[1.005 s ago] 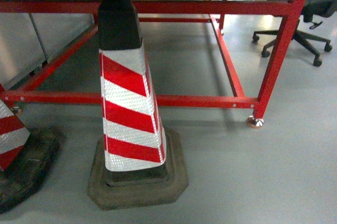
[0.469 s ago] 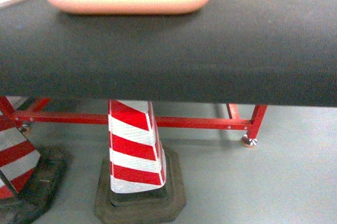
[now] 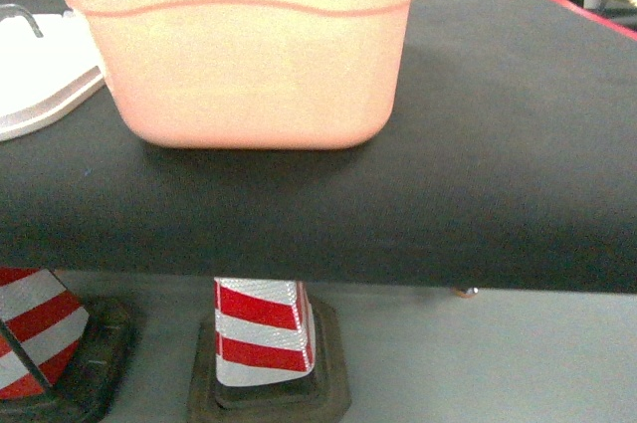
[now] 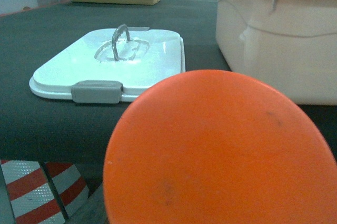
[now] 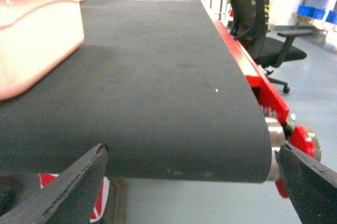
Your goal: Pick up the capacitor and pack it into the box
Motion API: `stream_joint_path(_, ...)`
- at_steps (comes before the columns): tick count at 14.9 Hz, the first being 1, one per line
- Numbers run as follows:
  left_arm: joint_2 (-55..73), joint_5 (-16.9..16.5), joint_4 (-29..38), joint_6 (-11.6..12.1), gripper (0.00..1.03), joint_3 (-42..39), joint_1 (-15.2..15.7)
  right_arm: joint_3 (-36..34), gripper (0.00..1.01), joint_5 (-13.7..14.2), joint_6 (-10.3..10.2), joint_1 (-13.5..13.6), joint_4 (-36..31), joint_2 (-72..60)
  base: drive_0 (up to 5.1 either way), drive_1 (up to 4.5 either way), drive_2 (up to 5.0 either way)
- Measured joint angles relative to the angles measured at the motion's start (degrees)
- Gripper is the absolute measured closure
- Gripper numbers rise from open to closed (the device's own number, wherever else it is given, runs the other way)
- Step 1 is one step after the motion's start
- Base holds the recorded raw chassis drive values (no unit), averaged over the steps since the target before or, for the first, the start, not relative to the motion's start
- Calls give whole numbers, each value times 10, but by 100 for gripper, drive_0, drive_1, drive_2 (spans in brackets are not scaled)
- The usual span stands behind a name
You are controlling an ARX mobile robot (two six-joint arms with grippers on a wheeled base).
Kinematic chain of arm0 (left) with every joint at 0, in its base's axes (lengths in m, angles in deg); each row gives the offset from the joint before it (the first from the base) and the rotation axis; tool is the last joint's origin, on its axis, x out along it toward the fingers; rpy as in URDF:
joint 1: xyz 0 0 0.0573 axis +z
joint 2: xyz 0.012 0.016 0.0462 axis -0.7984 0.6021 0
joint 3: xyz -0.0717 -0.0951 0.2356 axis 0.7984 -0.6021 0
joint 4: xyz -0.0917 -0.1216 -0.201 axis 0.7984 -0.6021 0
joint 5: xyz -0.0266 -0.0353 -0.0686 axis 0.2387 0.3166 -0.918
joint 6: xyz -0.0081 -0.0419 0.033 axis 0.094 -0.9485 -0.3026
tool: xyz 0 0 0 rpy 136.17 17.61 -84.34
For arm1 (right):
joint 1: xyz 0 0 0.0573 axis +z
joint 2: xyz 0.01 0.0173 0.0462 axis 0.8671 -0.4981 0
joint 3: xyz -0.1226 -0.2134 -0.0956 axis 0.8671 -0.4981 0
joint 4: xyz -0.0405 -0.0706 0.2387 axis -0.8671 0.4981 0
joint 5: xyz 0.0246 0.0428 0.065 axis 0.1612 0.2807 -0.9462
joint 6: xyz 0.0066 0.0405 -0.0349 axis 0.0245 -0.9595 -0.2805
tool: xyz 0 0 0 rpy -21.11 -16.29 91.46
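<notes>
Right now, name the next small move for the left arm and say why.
Probably raise the capacitor up and rightward, toward the top of the tub. The capacitor fills the left wrist view at about table-edge height, well below the tub's rim, and the lid lies flat beside the tub, so the tub looks open.

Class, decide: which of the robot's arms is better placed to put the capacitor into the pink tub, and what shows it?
Left. The capacitor fills its wrist view, evidently held there, with the box close ahead. The right gripper is open and empty.
</notes>
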Motion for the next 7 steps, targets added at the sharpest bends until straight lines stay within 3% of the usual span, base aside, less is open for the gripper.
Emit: stream_joint_path(7, 0, 0, 1, 0, 59, 0, 0, 0, 3, 1, -1, 0, -1, 0, 0, 0, 0)
